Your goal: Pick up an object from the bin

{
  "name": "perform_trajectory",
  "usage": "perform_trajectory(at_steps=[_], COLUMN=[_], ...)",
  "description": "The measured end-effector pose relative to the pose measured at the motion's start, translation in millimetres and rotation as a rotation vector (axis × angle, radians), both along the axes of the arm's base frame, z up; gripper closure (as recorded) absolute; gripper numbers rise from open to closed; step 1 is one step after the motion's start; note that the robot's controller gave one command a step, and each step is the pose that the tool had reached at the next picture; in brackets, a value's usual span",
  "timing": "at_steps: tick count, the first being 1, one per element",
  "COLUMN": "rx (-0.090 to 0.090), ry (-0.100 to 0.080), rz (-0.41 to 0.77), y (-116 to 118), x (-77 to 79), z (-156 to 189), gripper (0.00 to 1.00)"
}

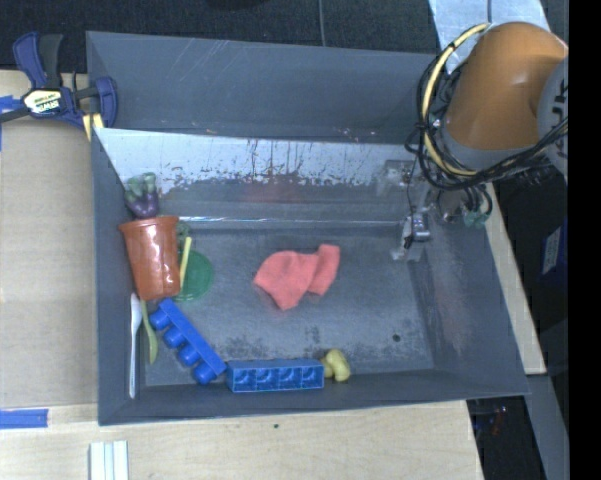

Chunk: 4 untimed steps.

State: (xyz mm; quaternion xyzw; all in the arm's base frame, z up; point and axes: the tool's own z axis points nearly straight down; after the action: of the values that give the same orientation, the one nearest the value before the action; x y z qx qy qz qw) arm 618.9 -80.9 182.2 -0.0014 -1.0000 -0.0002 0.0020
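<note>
My gripper (414,234) hangs over the right part of the bin, close to the right wall and near the back. Nothing shows in it. The nearest loose thing is a crumpled pink-red cloth (295,275) on the bin floor near the middle, well to the gripper's left and slightly nearer the front. A small yellow lump (337,365) lies at the front wall, left of and below the gripper.
Along the left wall stand a brown-orange cup (155,258), a green piece (194,277) beside it and a purple-green toy (142,196) behind it. Two blue toothed bricks (185,343) (276,377) and a white stick (135,353) lie at the front left.
</note>
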Motion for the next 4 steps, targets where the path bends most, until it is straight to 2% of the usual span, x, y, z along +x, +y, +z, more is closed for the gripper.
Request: perform_trajectory(at_steps=[1, 2, 3, 4], rx=[-0.001, -0.001, -0.004, -0.001], ry=[-0.008, -0.012, -0.020, -0.017], rz=[0.002, 0.061, 0.075, 0.019], y=[0.4, 33.0, 60.4, 96.8], x=[1.5, -17.4, -20.9, -46.3], z=[5.4, -60.2, -105.0, -110.4], gripper=[0.00, 0.00, 0.00, 1.00])
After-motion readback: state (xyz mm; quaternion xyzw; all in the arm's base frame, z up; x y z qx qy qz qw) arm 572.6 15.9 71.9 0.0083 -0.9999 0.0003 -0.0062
